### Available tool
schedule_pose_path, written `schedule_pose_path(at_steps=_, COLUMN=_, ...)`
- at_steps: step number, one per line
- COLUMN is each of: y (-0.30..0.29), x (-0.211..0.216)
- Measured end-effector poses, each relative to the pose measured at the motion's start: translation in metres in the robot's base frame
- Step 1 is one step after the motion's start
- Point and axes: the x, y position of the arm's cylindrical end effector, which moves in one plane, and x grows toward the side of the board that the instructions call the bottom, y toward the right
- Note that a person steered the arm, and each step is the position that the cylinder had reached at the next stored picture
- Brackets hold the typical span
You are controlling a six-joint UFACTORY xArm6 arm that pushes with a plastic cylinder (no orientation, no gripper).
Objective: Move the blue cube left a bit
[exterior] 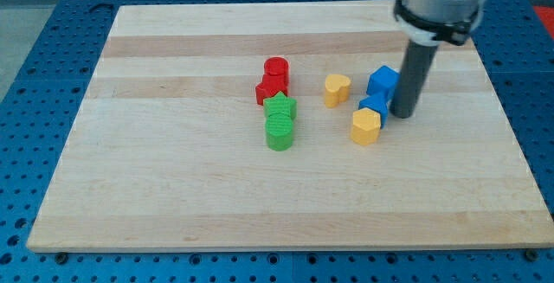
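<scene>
**Rod tip at right side of blue blocks**

My tip (402, 113), lower end of the straight dark rod, is down on the pale wooden board (173, 188), in the view's right part. There are no jaws on it, so nothing to open or clamp; it is only a bare rod. The tip is just at the right of the blue cube (382, 80) & looks to touch it, but I cannot tell for sure. A second, smaller blue block (372, 106), shape unclear, is just below the cube, also beside the tip. The yellow hexagon-like block (365, 126) is touching under it. Left of the cube, a bit apart, is the yellow heart-like block (337, 89). More to centre: two red blocks (273, 79) together, w/ two green blocks (280, 120) direct below, shapes hard to read.
</scene>
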Motion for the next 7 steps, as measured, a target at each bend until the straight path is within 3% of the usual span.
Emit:
schedule_pose_path(at_steps=1, y=0.004, x=-0.001)
schedule_pose_path(at_steps=2, y=-0.002, x=-0.032)
schedule_pose_path(at_steps=7, y=-0.021, x=-0.028)
